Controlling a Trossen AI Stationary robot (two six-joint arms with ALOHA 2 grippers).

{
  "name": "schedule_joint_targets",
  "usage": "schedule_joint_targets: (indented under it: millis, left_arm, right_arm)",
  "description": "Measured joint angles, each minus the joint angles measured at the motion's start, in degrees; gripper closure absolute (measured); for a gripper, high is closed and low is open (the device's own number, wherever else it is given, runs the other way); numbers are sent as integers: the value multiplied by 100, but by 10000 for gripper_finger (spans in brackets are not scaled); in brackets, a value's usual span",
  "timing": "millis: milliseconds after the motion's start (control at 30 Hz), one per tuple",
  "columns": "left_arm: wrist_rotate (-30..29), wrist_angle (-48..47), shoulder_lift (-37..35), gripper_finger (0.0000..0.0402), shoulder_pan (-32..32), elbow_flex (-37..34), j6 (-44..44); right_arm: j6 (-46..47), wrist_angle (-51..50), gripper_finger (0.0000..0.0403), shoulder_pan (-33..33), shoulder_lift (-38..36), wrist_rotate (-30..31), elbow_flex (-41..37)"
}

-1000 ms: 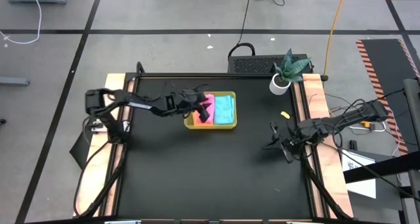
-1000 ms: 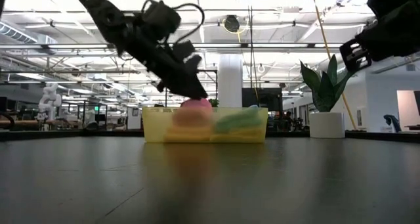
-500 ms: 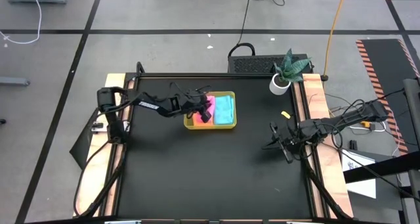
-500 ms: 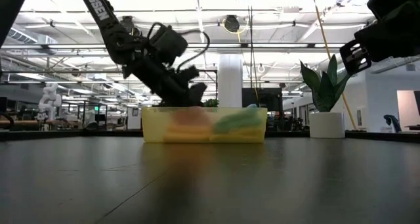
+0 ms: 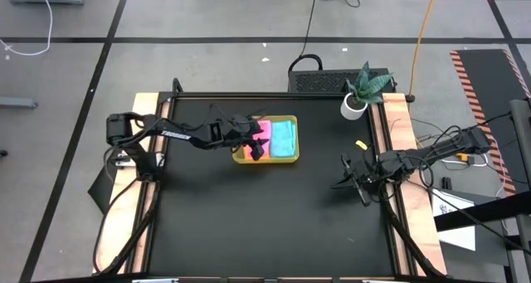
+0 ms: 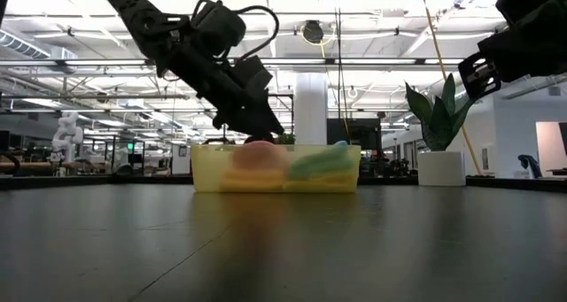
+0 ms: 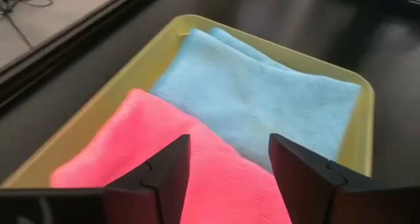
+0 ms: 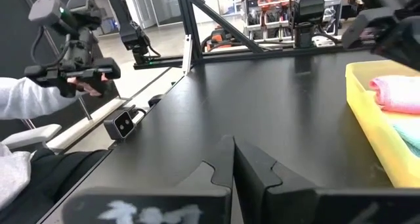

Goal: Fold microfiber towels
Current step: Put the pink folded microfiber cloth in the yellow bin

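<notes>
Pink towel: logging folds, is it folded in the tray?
In the tray, yes. The pink towel lies beside the blue towel; folds cannot be told.

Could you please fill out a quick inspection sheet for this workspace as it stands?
Surface: black table, bare in front.
Job's things: pink towel and sky blue towel lie folded side by side in the yellow-green tray.
Clutter: potted plant at the far right corner.
Grippers: left gripper open just above the pink towel; right gripper shut, waiting at the right edge.
Cables: orange cable hanging behind the table.
Surroundings: a person's hand holds a controller.
</notes>
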Motion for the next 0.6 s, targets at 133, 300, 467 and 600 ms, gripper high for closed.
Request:
schedule_joint_targets:
  millis: [133,300,467,600]
  left_arm:
    - [0,-39,268,223,-157,-13,15]
    - [-22,196,735,267,-180,-2,-85]
    - [-33,426,820,289,-159,-2,-103]
    - [62,466,669,282,-159,9,-7]
  right_arm:
    - [0,32,403,0,0,0,0]
    - [0,88,403,0,-2,-1,2]
    - [0,85,403,0,-2,0,2]
    - [0,82,403,0,-2,0,2]
